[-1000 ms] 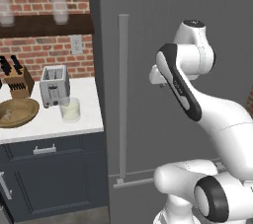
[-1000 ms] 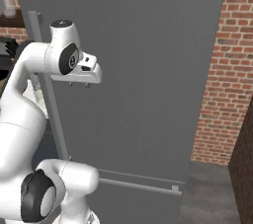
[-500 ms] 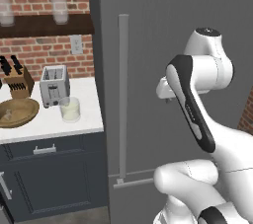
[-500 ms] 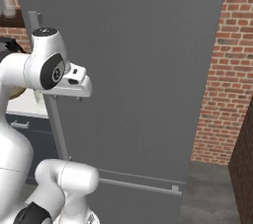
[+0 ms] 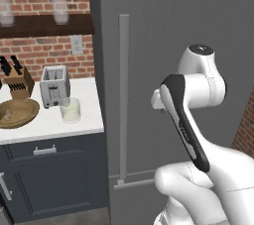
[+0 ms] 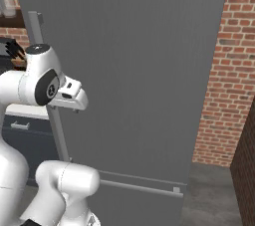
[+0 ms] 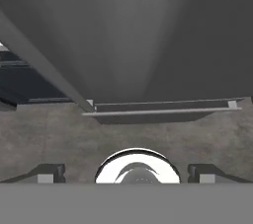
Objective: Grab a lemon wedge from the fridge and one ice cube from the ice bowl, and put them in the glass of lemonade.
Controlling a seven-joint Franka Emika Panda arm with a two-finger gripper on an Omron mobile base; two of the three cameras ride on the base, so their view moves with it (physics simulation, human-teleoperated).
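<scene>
Since a second ago my arm has swung back and folded up closer to the base, and the jaws have spread from part-way to fully wide; the gripper [image 7: 126, 173] holds nothing and looks down the closed door at the floor. As I read it, I'm at the very first step, getting the fridge [image 6: 149, 60] open, with no wedge or ice fetched yet. Its door is a tall, flat dark grey slab, shut, with a long light grey bar handle [image 5: 123, 95] running upright along its left edge. Next I need to bring the spread fingers across to that bar, close around it and pull the door outward. On the counter to the left sit the wooden ice bowl [image 5: 17, 112] and, just right of it in front of the toaster [image 5: 54, 85], the glass of lemonade [image 5: 70, 109].
</scene>
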